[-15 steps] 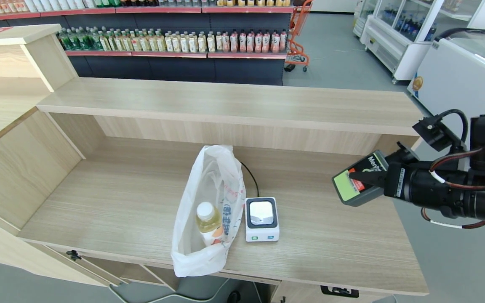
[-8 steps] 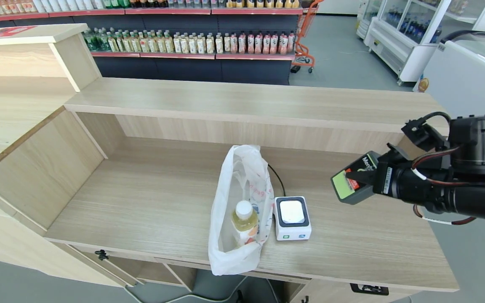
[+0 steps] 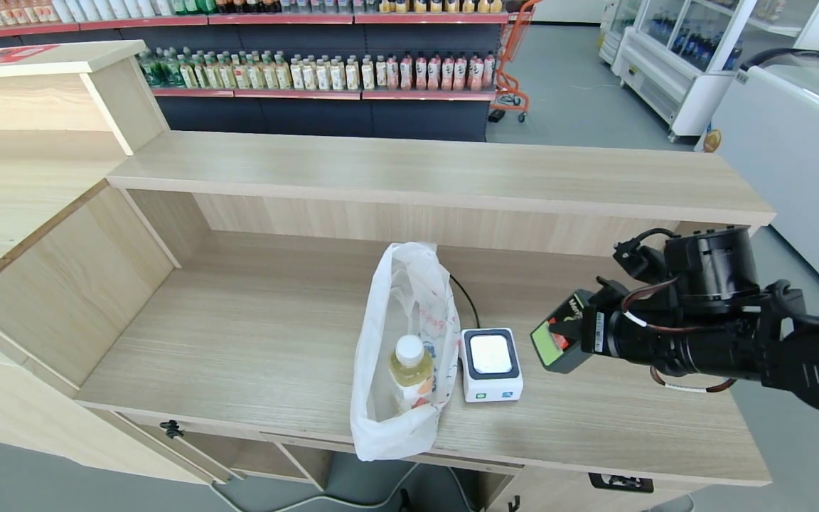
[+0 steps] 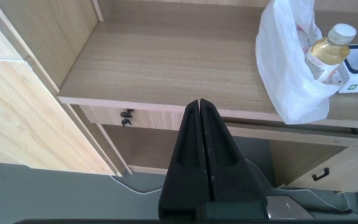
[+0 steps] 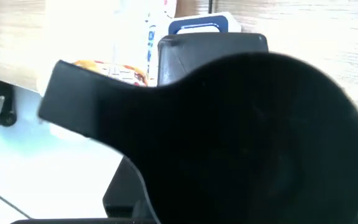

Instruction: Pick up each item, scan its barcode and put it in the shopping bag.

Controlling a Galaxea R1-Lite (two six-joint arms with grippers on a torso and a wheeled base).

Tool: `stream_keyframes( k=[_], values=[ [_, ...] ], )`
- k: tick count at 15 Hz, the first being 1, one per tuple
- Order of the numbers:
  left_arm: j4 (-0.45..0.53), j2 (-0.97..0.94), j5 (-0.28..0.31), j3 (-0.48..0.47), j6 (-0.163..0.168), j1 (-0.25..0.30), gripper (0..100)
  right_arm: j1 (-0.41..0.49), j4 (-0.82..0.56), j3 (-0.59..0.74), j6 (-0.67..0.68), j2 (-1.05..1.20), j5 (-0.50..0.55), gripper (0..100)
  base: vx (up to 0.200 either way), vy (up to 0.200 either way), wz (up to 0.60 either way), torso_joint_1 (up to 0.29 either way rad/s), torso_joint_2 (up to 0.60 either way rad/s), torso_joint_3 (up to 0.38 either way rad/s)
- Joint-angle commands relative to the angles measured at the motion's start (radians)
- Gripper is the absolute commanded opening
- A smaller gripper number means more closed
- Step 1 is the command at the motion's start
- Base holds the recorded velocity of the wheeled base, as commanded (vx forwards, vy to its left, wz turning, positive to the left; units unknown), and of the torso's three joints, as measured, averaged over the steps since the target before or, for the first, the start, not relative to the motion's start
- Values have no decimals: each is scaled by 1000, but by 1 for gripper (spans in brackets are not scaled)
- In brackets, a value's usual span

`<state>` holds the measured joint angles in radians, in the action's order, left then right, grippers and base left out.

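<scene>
Box (image 3: 546,347), dark with a green end face, sits clamped between the fingers of our right gripper (image 3: 571,336). We hold it in the air over the right part of the wooden counter (image 3: 239,334), tilted, with the green end pointing toward our left. It hangs near the right side of the scanner (image 3: 491,364) and does not touch it.

The scanner is a small white block with a dark-framed window facing up. It stands on the counter just beside the shopping bag (image 3: 381,398), on the bag's right, and a black cable (image 3: 468,302) runs from it toward the back wall.

The shopping bag is thin white plastic, standing open near the counter's front edge. Inside it we see a bottle (image 3: 409,366) of pale yellow drink with a white cap, upright.

Our left gripper (image 4: 199,107) hangs in front of the counter, below its top, left of the bag. Its fingers are pressed together with nothing between them
</scene>
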<state>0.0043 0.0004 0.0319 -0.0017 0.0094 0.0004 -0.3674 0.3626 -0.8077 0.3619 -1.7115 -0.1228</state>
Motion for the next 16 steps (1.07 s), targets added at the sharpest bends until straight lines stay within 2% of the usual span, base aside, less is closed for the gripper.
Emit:
stream_keyframes(
  k=[1,3,9,10,16],
  values=[
    [0,0,0,0,0,0,0,-31,38,-2,-4,-57,-3,0,0,0,0,0,0,0],
    [0,1,0,0,0,0,0,-38,128,1,-9,-115,0,0,0,0,0,0,0,0],
    [0,0,0,0,0,0,0,-54,164,-8,-103,-197,31,0,0,0,0,0,0,0],
    [0,1,-1,0,0,0,0,-54,202,-7,-127,-212,26,0,0,0,0,0,0,0],
    [0,0,0,0,1,0,0,-80,242,-64,-132,-310,20,0,0,0,0,0,0,0]
  ],
)
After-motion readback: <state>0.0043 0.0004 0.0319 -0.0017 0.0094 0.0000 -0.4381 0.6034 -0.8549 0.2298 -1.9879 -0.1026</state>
